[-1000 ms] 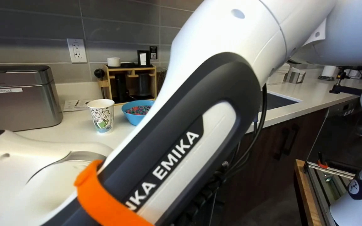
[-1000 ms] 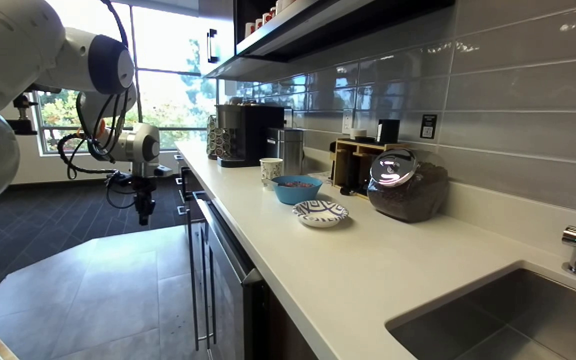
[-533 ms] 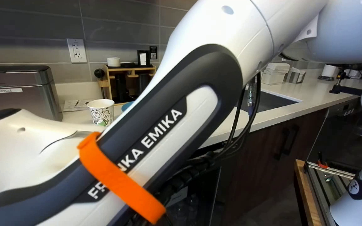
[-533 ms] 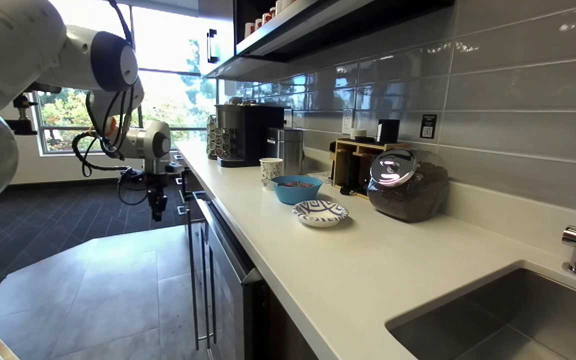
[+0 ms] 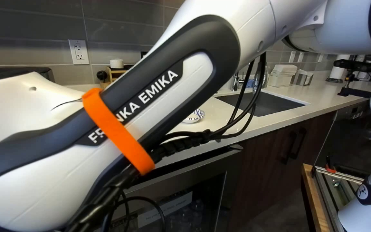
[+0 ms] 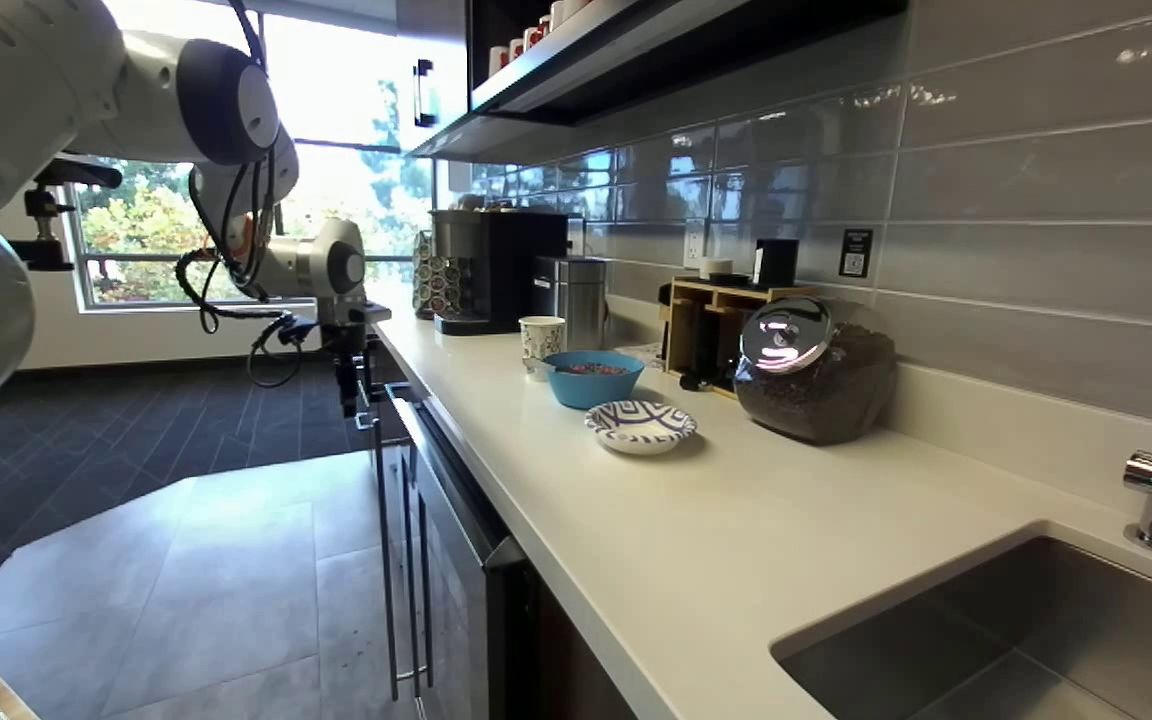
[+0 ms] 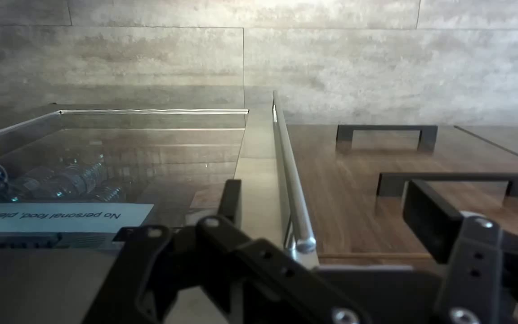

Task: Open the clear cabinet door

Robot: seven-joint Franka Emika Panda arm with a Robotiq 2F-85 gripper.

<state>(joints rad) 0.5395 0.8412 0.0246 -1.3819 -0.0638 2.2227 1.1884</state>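
By the clear door [image 7: 164,162], your empty gripper [image 7: 328,204] stands wide; the upright handle [image 7: 292,180] shows between 2 fingers [image 7: 432,220], depth unclear.

A paper strip [image 7: 61,214] at the clear cabinet door [image 7: 260,173] reads "No personal food, please!" — upside down in the wrist view. The arm [image 5: 147,100] bears "FR…KA EMIKA" — an orange strap [image 5: 118,132] crosses the letters.

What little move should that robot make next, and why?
Probably lower the open tool slightly around the metal handle of the clear cabinet door: pulling there should open it, and in the wrist view the handle shows between the spread fingers, clear of both.
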